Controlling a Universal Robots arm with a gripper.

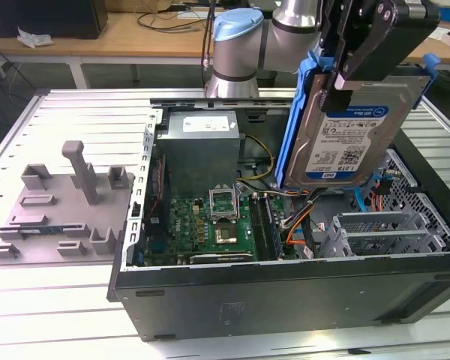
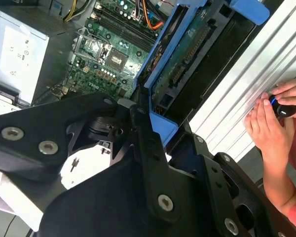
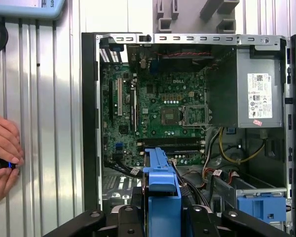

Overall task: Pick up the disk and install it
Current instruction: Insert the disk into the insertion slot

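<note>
The jaws clamp the disk on edge above the open computer case, apparently clear of it.

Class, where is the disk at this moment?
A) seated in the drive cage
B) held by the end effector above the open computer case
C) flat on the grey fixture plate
B: the end effector clamps the disk, which hangs over the open computer case.
</note>
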